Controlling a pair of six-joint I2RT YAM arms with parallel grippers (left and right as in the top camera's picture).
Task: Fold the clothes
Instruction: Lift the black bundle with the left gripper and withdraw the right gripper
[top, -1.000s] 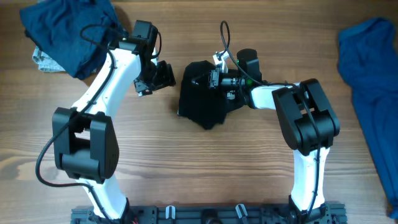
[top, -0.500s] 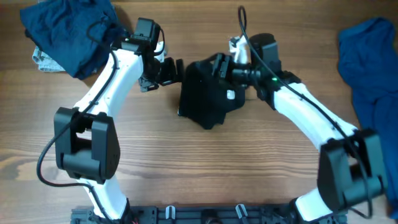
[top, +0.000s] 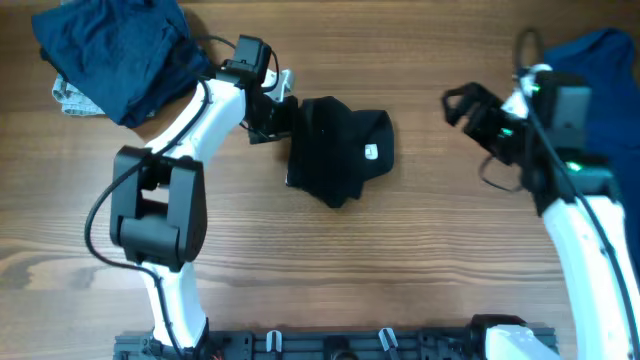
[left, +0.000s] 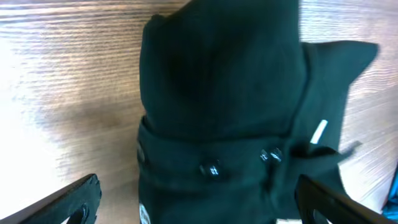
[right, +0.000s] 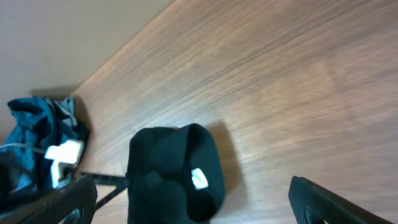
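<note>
Black garment (top: 335, 150), the piece in hand, lying as a compact bundle at the middle of the table (top: 300, 260), its small white label (top: 371, 152) facing up towards the right side. The left tool (top: 280, 118) stands at the bundle's far-left edge, jaws spread wide and gripping nothing; its wrist view shows the dark cloth filling the span between the fingers, with two small snaps (left: 208, 169) along a seam (whether either finger touches the cloth cannot be told). The right tool (top: 460, 105) hangs well apart to the right over bare wood, also spread wide and empty. Other clothes wait at the margins: a navy pile (top: 110, 50) at the far left corner and a blue garment (top: 590, 100) along the right edge. The fabric looks soft, limp and light, so it would probably sag and fall open if lifted by a single point, and its stacked layers may slide over one another. A likely sound hold is a shallow pinch at a folded edge or corner that catches every layer, taken low against the table. The seam with the snaps is probably thicker and firmer, and the smooth middle offers nothing to pinch.
</note>
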